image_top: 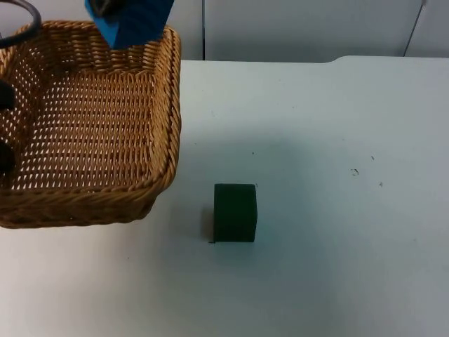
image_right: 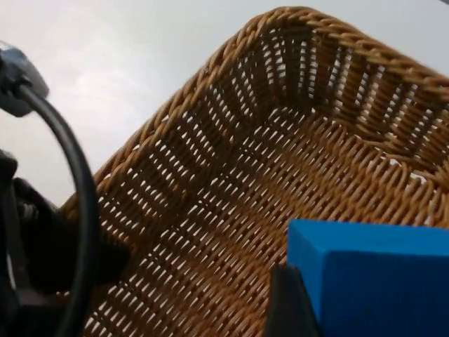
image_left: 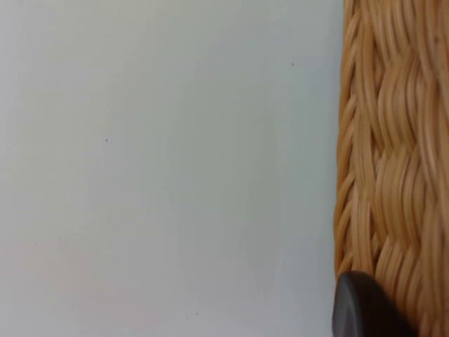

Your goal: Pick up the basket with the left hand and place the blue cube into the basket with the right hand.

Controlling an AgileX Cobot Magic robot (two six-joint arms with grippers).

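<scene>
Top view: nearest the camera, a dark green cube (image_top: 235,213) sits on the white table (image_top: 337,267), lower centre. At upper left, my left gripper (image_top: 5,126) clamps the wicker basket (image_top: 91,189) rim. My right gripper (image_top: 123,10) grips the blue cube (image_top: 133,24) above the basket's far edge.

Left wrist view: my fingertip (image_left: 361,309) presses the basket (image_left: 393,154) wall.

Right wrist view: blue cube (image_right: 379,274) in my grasp over the basket (image_right: 280,161) interior.

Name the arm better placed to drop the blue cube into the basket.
Right. The right gripper holds the blue cube above the basket, while the left gripper is at the basket's rim.
</scene>
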